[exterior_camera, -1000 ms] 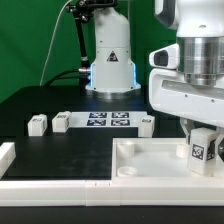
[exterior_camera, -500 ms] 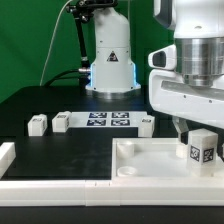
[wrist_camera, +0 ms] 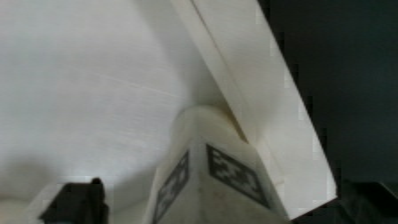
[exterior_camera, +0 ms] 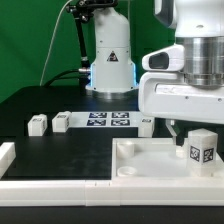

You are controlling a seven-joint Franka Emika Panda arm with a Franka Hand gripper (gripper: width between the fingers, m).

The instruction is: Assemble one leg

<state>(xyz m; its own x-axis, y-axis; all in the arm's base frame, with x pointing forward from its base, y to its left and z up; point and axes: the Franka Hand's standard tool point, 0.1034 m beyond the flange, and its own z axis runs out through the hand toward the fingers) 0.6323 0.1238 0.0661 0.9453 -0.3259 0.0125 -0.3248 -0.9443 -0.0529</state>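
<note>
A white leg (exterior_camera: 203, 150) with a black-and-white tag stands upright in the near right corner of the large white square top (exterior_camera: 150, 166). My gripper (exterior_camera: 188, 128) hangs just above and behind it, shifted toward the exterior view's left. One dark finger (exterior_camera: 172, 128) shows beside the leg. In the wrist view the leg (wrist_camera: 222, 170) stands between my gripper's (wrist_camera: 228, 208) two dark fingertips (wrist_camera: 79, 203), with gaps on both sides. The gripper is open and holds nothing.
Three more white legs lie on the black table: two at the exterior view's left (exterior_camera: 37, 124) (exterior_camera: 62, 121) and one by the marker board's right end (exterior_camera: 146, 124). The marker board (exterior_camera: 108, 120) lies before the arm's base (exterior_camera: 110, 62). A white rim (exterior_camera: 8, 152) stands at the near left.
My gripper has let go of the leg. The leg stays standing in the top's corner.
</note>
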